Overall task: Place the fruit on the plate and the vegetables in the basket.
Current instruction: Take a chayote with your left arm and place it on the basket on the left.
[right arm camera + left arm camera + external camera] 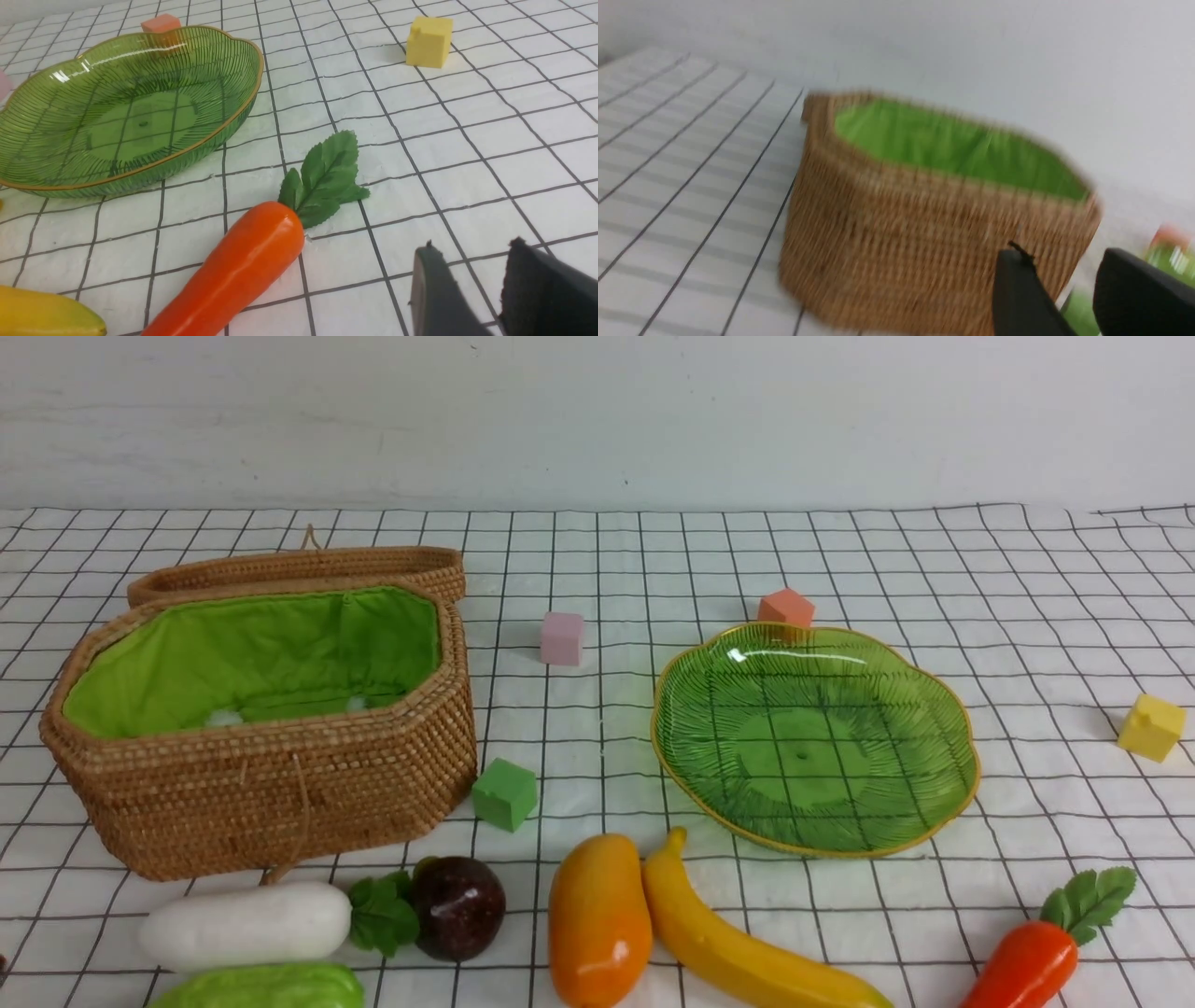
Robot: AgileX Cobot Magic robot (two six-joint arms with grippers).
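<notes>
The wicker basket (280, 793) stands open at the left, its green lining bare, and the green plate (812, 737) lies empty at the right. Along the front edge lie the white radish (247, 924), the light green vegetable (261, 989), the dark round fruit (457, 905), the mango (597, 919), the banana (747, 943) and the carrot (1027, 961). Neither arm shows in the front view. My left gripper (1064, 261) is open and empty in front of the blurred basket (924, 261). My right gripper (472, 247) is open and empty, over bare cloth beside the carrot (243, 266) and near the plate (233, 121).
Foam cubes sit on the checked cloth: a pink cube (561, 637) between basket and plate, an orange cube (785, 608) behind the plate, a green cube (504, 793) by the basket's front corner, and a yellow cube (1151, 727) at the far right. The basket's lid (299, 569) lies back behind it.
</notes>
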